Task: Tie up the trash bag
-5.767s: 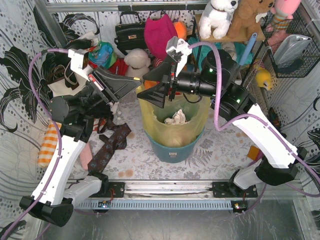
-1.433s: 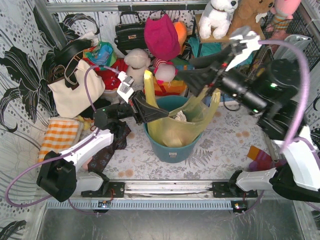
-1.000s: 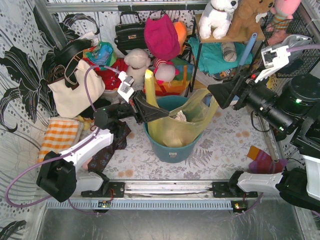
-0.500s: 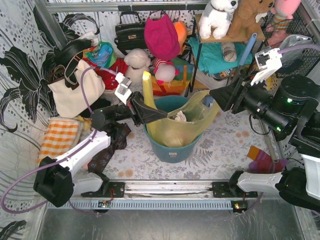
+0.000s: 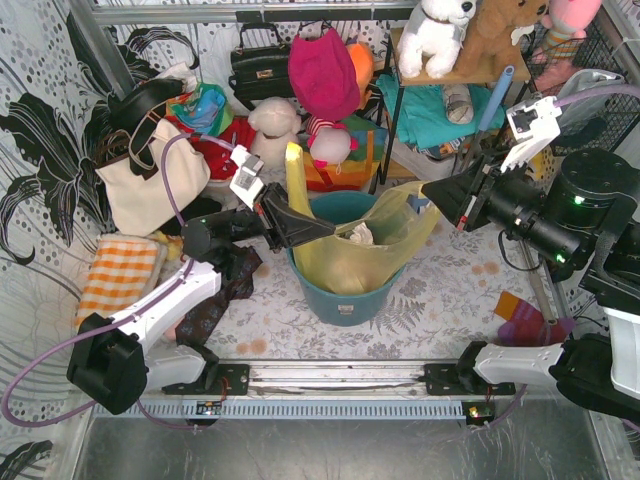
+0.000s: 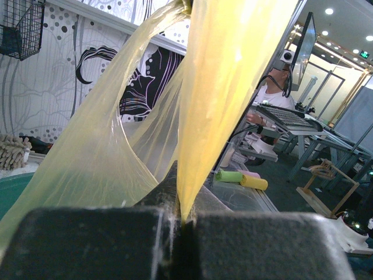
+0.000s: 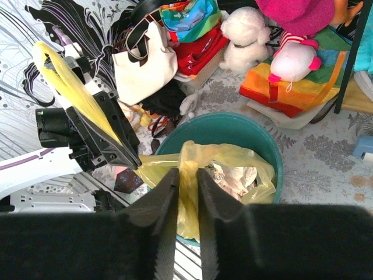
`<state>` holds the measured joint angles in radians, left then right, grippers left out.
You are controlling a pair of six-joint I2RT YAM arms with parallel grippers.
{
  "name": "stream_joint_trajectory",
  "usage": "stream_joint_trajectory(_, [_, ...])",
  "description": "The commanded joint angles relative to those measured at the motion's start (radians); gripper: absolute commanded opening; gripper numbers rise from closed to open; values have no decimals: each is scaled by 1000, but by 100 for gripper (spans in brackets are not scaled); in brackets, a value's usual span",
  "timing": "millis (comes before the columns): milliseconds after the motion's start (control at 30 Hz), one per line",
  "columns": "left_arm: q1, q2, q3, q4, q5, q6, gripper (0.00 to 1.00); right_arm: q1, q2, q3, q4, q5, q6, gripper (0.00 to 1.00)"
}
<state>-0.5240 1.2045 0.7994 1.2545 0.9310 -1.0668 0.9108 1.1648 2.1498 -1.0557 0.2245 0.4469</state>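
The trash bag (image 5: 350,262) is yellow-green and lines the teal bin (image 5: 345,305), with crumpled white paper showing inside. My left gripper (image 5: 328,232) is shut on the bag's left flap, whose end stands up above the fingers. In the left wrist view the stretched trash bag (image 6: 221,70) runs up out of the closed left gripper (image 6: 178,213). My right gripper (image 5: 430,194) meets the bag's right flap in the air, well above the bin's rim. In the right wrist view, the right gripper (image 7: 188,175) has its fingers pressed on a bunched strip of the trash bag (image 7: 233,160) over the bin (image 7: 245,125).
A cream tote bag (image 5: 140,180), a black handbag (image 5: 260,65) and soft toys (image 5: 325,75) crowd the back. A metal rack (image 5: 450,90) stands at the back right. A patterned tie (image 5: 215,300) and an orange checked cloth (image 5: 115,275) lie left of the bin.
My right gripper has narrowed from open to closed on the bag's right flap. The left gripper let go and closed again on the bag, and moved down and sideways.
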Motion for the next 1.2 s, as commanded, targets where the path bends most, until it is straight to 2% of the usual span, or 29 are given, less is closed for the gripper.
stream_joint_trajectory(0, [-6,-26,1,4,-18,26,0,5,-1,17,24,-19,5,2])
stream_joint_trajectory(267, [-7,-48,-5,-36,-30,55,0,4,17,-24,253,4,-47,0])
stream_joint_trajectory(533, [-6,-86,1,-139,-53,127,0,4,32,-54,345,105,-71,0])
stream_joint_trajectory(600, [-7,-110,1,-199,-75,167,10,5,24,-88,373,132,-74,0])
stream_joint_trajectory(633, [-6,-124,1,-228,-84,186,18,4,23,-97,376,146,-74,0])
stream_joint_trajectory(667, [-6,-138,1,-256,-92,205,32,5,25,-104,377,158,-76,0])
stream_joint_trajectory(800, [-7,-203,24,-394,-126,287,58,5,38,-116,369,169,-74,0])
stream_joint_trajectory(900, [-7,-268,85,-558,-186,376,67,4,41,-123,374,161,-71,0])
stream_joint_trajectory(933, [-7,-291,115,-667,-228,414,68,4,42,-124,373,159,-71,0])
stream_joint_trajectory(1067, [-7,-340,282,-959,-387,525,70,5,44,-128,366,155,-69,0])
stream_joint_trajectory(1167, [-7,-322,443,-1117,-435,578,71,5,48,-127,362,152,-71,0])
